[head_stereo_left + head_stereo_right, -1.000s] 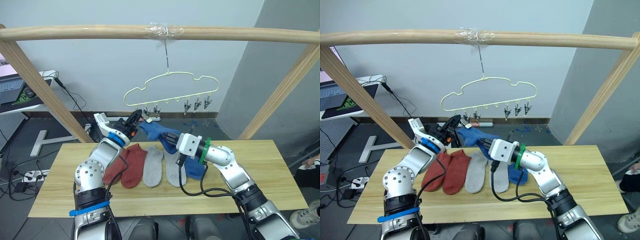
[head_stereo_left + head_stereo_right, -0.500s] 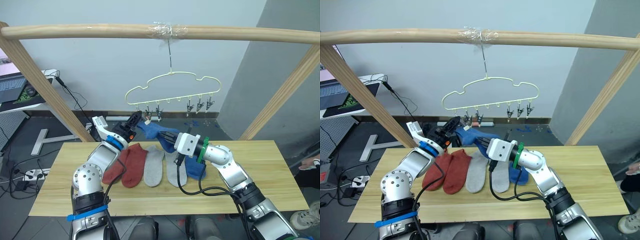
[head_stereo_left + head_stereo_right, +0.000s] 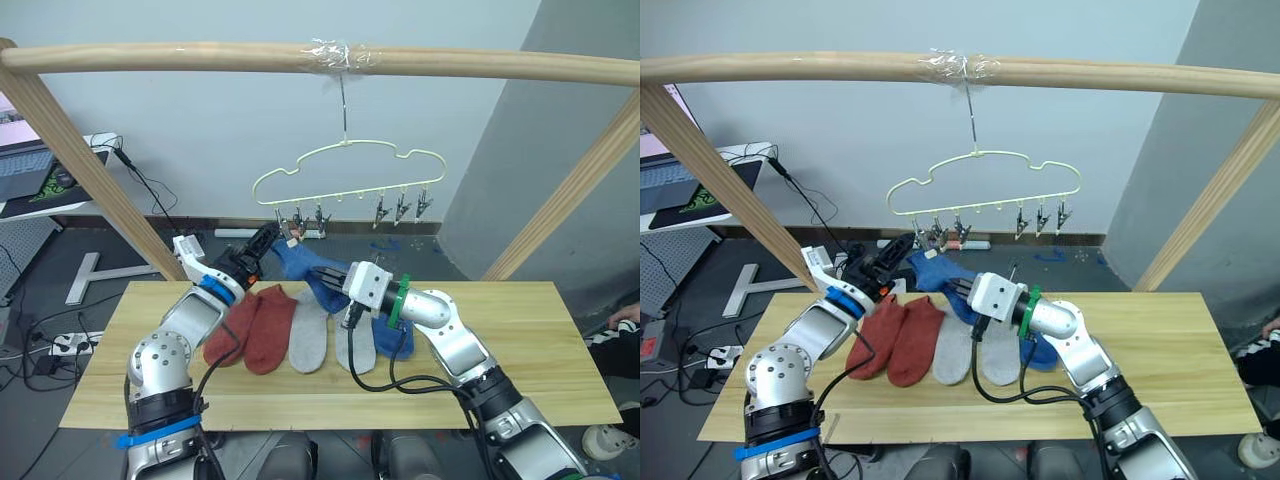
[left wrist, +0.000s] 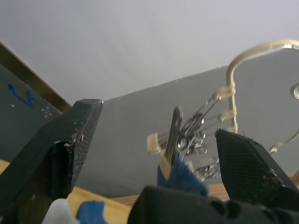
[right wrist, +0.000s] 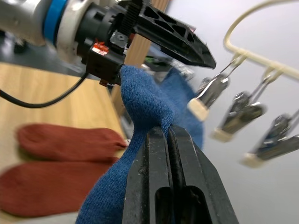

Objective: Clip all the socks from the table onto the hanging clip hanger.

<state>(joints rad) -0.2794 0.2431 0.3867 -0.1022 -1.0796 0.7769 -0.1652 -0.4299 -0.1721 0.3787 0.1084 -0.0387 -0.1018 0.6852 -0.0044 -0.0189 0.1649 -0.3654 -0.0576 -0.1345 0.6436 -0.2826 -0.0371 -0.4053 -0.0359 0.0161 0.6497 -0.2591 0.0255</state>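
My right gripper (image 5: 169, 140) is clamped on a blue sock (image 3: 305, 262), held up off the table (image 3: 520, 350) just beneath the clip hanger (image 3: 350, 170). My left gripper (image 4: 159, 154) is spread wide around the end clip (image 4: 174, 135), which bites the sock's edge. Five socks lie below; I can read no writing.

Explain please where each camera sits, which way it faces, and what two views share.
Left and right eye views: on the head, facing forward and down at the table; both arms show.
Left wrist view: along the open left gripper, up at the clip hanger.
Right wrist view: along the right gripper, shut on the blue sock; the left gripper shows beyond.
Shared: both wrist views show the hanger's clips.
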